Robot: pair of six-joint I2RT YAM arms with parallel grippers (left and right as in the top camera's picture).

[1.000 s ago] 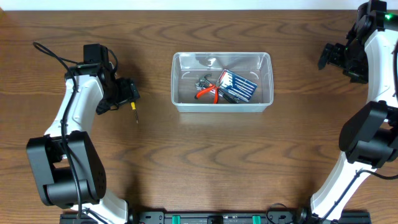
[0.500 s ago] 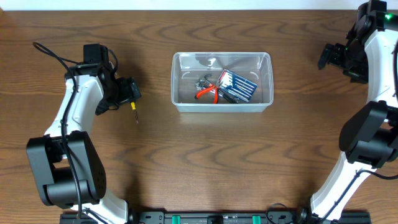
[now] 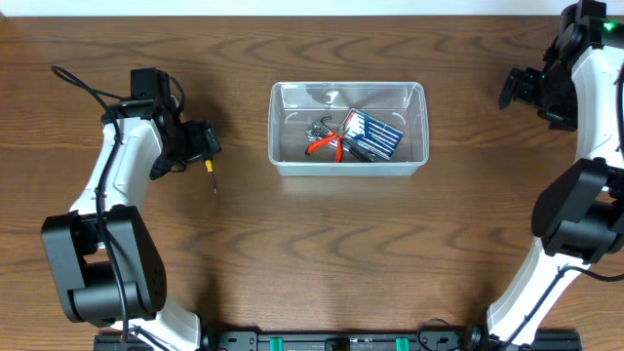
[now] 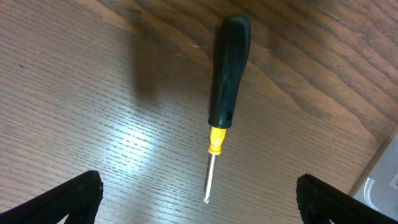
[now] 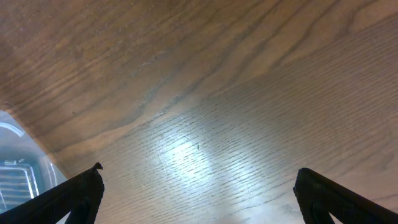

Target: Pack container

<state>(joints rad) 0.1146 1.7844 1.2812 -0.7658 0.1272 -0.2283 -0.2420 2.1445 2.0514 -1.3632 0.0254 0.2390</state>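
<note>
The clear plastic container (image 3: pixel 348 96) stands at the table's middle and holds red-handled pliers (image 3: pixel 327 145), a blue packet (image 3: pixel 372 136) and a metal tool. A screwdriver with a black handle and yellow collar (image 4: pixel 228 68) lies on the wood left of the container, tip pointing toward my fingers; it also shows in the overhead view (image 3: pixel 209 168). My left gripper (image 4: pixel 199 202) is open just above it, one finger on each side of the tip, not touching. My right gripper (image 5: pixel 198 196) is open and empty over bare wood at the far right (image 3: pixel 515 88).
The container's corner shows at the left edge of the right wrist view (image 5: pixel 15 155) and at the lower right of the left wrist view (image 4: pixel 379 193). A black cable (image 3: pixel 83 83) loops behind the left arm.
</note>
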